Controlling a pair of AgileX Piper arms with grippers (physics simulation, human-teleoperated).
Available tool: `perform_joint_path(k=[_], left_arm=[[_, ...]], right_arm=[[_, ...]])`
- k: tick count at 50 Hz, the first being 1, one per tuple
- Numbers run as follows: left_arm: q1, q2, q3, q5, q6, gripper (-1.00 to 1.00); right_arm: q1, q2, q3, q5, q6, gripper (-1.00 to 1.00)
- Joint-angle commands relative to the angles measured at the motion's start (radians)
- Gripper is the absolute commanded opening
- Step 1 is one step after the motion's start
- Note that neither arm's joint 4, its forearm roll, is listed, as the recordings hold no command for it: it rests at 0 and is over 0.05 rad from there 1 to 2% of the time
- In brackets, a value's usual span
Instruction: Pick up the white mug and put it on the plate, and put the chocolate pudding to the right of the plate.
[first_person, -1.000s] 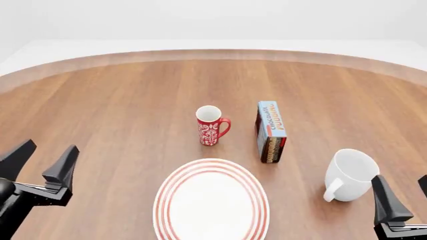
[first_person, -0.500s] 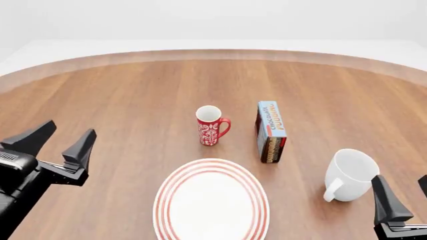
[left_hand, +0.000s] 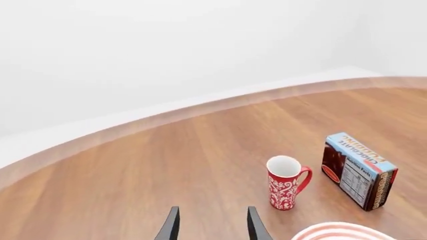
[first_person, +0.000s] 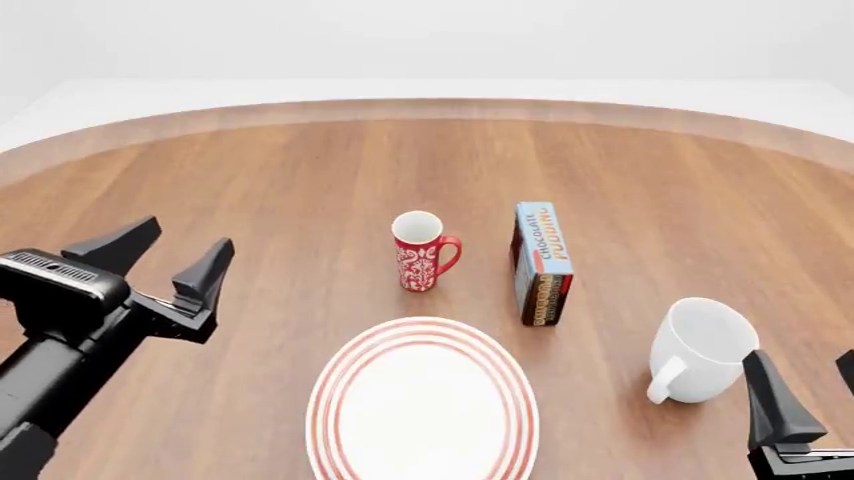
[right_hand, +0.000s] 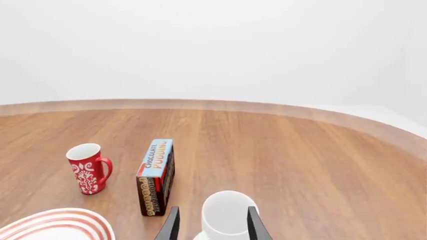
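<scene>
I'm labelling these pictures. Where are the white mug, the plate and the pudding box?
white mug (first_person: 703, 345): front view, on its outer side wall.
plate (first_person: 423, 408): front view, on its bare white middle.
pudding box (first_person: 543, 238): front view, on its light blue lettered face.

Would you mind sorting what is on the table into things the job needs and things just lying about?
Needed for the job:
white mug
plate
chocolate pudding

Just lying about:
red mug
</scene>
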Motion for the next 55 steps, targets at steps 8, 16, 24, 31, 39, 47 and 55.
perform_joint_path(k=[8,16,24,31,39,47,55], left_arm=[[-0.069,0.154,-0.074,-0.055,0.007,1.0],[-0.102,0.215,-0.098,-0.084,0.002,1.0],[-0.129,0.252,-0.116,-0.095,-0.001,1.0],[-0.155,0.285,-0.134,-0.101,-0.003,1.0],[-0.19,0.325,-0.155,-0.106,-0.004,1.0],[-0.223,0.363,-0.171,-0.116,-0.007,1.0],[-0.253,0.39,-0.186,-0.122,-0.008,1.0]], right_arm=[[0.0,0.0,0.0,0.0,0.0,1.0],[0.0,0.0,0.0,0.0,0.0,1.0],[-0.001,0.0,0.0,0.0,0.0,1.0],[0.0,0.0,0.0,0.0,0.0,1.0],[0.0,0.0,0.0,0.0,0.0,1.0],[0.0,0.0,0.0,0.0,0.0,1.0],[0.0,0.0,0.0,0.0,0.0,1.0]])
